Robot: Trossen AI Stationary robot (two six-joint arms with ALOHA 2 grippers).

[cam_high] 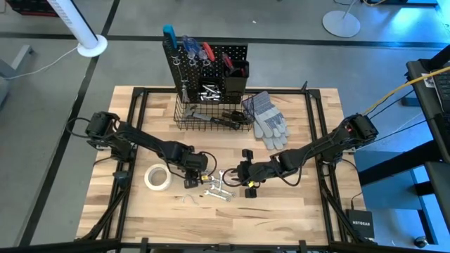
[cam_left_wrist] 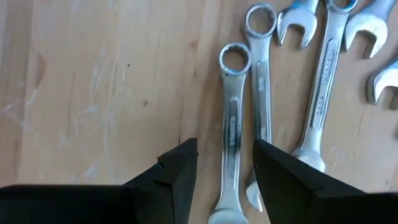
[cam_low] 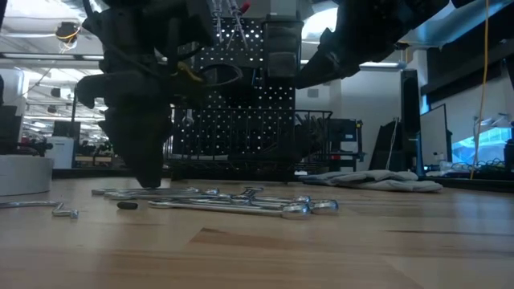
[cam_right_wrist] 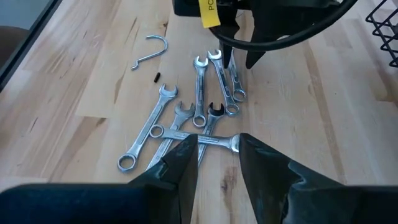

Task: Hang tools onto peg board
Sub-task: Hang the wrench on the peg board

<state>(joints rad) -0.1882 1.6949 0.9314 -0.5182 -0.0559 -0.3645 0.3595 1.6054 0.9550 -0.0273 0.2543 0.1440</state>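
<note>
- The left gripper (cam_left_wrist: 225,180) is hovering low over the pile of wrenches (cam_high: 216,188) near the front middle of the table (cam_high: 295,218), its fingers standing apart and straddling the shank of one wrench (cam_left_wrist: 231,130) without pinching it.
- The right gripper (cam_right_wrist: 219,163) is waiting just beside the same pile, on the other side, fingers apart and holding nothing.
- These wrenches are looking like stiff, polished steel: light enough for one gripper, but slick (a flat bar lying flush on wood gives the fingers little to get under).
- My guess is the best hold is across the narrow middle of the shank, leaving the ring end (cam_left_wrist: 235,59) free, since that ring is what will be slipping over a hook.
- The peg board (cam_high: 207,67) is standing upright at the far edge of the table, already carrying red- and blue-handled tools, with a wire basket (cam_high: 211,116) at its foot.
- A roll of white tape (cam_high: 157,177) is lying on the left arm's side of the pile, and a loose hook (cam_right_wrist: 152,50) is lying close to the wrenches.
- Writing: a yellow tag (cam_right_wrist: 210,12) on the left arm is showing the letters "PO", the rest being cut off; the stamping on the shanks is too blurred to read.
</note>
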